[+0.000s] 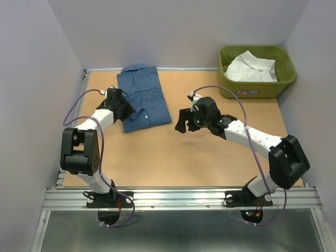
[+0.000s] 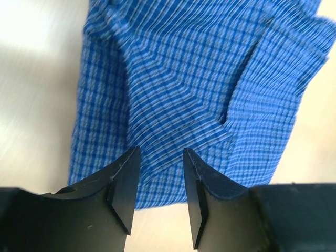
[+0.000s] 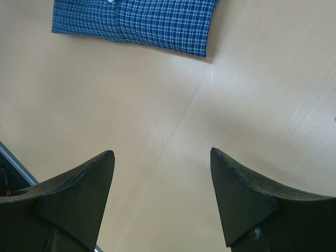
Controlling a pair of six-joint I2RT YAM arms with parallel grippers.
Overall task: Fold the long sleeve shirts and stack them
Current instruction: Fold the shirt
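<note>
Two shirts: blue checked cloth shirt (image 1: pixel 144 100) folded flat, white cloth shirt (image 1: pixel 251 68) in olive-green plastic tub (image 1: pixel 277 88), label (image 1: pixel 247 91) unreadable. Left gripper (image 2: pixel 160 157), right gripper (image 3: pixel 163 157) parted, empty.

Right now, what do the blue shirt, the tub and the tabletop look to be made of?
Blue shirt: thin woven cloth, matte; fine check and soft creased folds show it. Tub: olive-green plastic, likely moulded; smooth wall, rounded rim. Tabletop: pale wood or wood-look laminate, smooth, faint sheen; I cannot tell which.
</note>
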